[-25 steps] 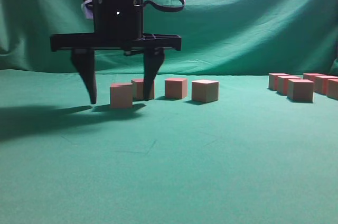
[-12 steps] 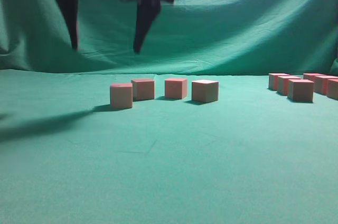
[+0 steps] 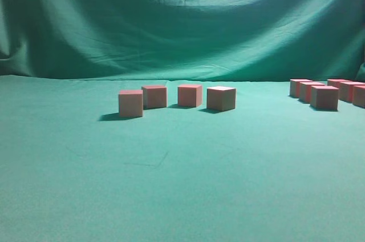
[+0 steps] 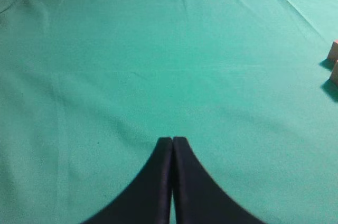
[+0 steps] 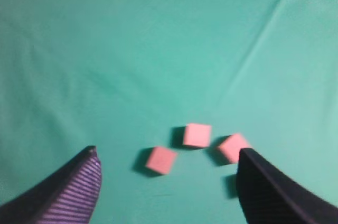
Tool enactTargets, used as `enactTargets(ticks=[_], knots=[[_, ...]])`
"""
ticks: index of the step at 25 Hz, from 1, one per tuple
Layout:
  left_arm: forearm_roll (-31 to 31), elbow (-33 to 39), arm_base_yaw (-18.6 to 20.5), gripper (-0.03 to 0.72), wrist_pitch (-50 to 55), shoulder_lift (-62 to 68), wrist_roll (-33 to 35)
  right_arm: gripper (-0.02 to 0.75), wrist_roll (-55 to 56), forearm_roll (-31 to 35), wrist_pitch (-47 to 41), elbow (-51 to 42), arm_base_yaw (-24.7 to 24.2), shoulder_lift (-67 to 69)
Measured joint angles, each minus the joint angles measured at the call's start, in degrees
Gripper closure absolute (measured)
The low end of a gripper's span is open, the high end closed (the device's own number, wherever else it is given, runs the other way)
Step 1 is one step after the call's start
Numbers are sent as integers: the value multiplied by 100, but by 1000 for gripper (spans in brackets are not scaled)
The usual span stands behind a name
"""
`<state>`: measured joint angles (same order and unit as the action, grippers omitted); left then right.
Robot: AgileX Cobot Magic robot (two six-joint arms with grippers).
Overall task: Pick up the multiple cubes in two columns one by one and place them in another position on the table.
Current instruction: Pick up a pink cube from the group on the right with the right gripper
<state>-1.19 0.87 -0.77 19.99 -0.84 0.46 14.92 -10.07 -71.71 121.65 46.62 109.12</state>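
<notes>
Exterior view: four cubes (image 3: 177, 97) sit in a loose row on the bench (image 3: 182, 185), left of the remaining cluster (image 3: 329, 92) at the right edge; no pincer shows. Left wrist view: the left pincer (image 4: 172, 140) is pressed together, empty, with two cube edges (image 4: 333, 63) at far right. Right wrist view: the right pincer (image 5: 168, 159) is spread, empty, above three cubes (image 5: 196, 135); being cubes, none has a long axis, but they sit at differing angles, so a misaligned descent could knock one aside.
</notes>
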Motion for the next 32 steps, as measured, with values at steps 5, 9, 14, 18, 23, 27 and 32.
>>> enactTargets(ticks=[5,9,14,18,23,27,32], knots=[[0,0,0,688,0,0,0,202,3,-938,-16,-754,-158,-760],[0,0,0,688,0,0,0,202,149,-1080,-16,-1553,-726,-1020],[0,0,0,688,0,0,0,202,478,-1083,24,-2656,-1641,-1032],[0,0,0,688,0,0,0,202,650,-909,108,-3509,-2383,-998],[0,0,0,688,0,0,0,202,672,-135,1038,-4331,-2986,-998],[0,0,0,688,0,0,0,202,683,22,1878,-4537,-3080,-998],[0,0,0,688,0,0,0,202,798,22,2401,-4537,-3091,-777]])
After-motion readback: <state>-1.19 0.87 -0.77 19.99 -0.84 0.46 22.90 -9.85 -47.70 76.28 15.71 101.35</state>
